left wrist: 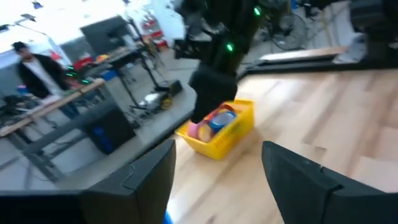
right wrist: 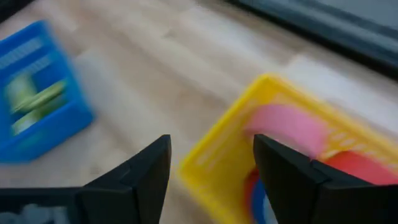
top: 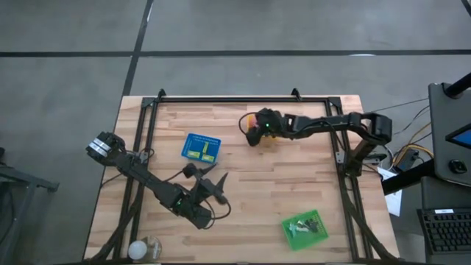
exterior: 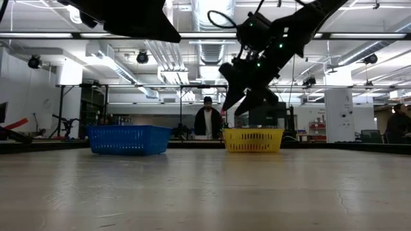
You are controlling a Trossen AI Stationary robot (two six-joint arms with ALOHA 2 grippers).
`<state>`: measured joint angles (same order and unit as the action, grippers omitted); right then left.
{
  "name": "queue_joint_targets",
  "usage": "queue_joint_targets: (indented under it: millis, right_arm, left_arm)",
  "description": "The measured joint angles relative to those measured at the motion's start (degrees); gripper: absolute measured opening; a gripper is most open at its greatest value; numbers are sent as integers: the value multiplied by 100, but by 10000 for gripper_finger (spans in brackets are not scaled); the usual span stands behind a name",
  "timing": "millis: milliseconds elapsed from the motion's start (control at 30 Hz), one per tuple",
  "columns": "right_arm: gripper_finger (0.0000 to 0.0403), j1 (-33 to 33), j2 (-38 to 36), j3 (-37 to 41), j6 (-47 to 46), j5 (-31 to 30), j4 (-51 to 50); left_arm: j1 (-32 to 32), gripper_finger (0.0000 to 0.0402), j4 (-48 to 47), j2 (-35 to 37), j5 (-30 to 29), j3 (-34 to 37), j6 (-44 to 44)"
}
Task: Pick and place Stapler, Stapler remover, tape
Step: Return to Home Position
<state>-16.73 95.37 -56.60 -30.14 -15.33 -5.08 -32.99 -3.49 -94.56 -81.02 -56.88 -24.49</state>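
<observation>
High view: the right gripper (top: 255,129) hangs over the yellow basket (top: 271,139) near the far edge of the wooden table (top: 294,177), its arm stretched in from the right side. In the low view it sits above the basket's rim without touching it, and its fingers (exterior: 227,96) are parted and carry nothing. The right wrist view shows the same wide gap.

The tape (right wrist: 292,127) lies inside the yellow basket. A pink roll, a red roll and a blue one show in the right wrist view, crowded against each other, and the left wrist view shows the same colours.

The left gripper (top: 215,181) is over the middle of the table, just in front of the blue basket. It is released and empty, and faces the yellow basket.

A blue basket (top: 201,147) stands to the left of the yellow one, apart from it, with yellow-green things inside. A green basket (top: 318,221) stands near the right front corner – its pale contents are too small to tell.

Beyond the table, the low view shows a person (exterior: 207,120) in a dark top.
</observation>
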Motion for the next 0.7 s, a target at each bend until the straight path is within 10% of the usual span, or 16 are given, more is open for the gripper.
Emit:
queue_joint_targets:
  millis: [167, 367, 700]
  right_arm:
    - [192, 349, -220, 2, 439, 592, -102]
    - [35, 896, -466, 389, 851, 943, -159]
    - [8, 2296, -1995, 2385, 1326, 966, 2132]
  left_arm:
    - [191, 182, -4, 0, 1029, 0, 8]
    - [863, 19, 360, 0, 2913, 287, 194]
    - [1237, 8, 4401, 963, 4842, 2446, 2114]
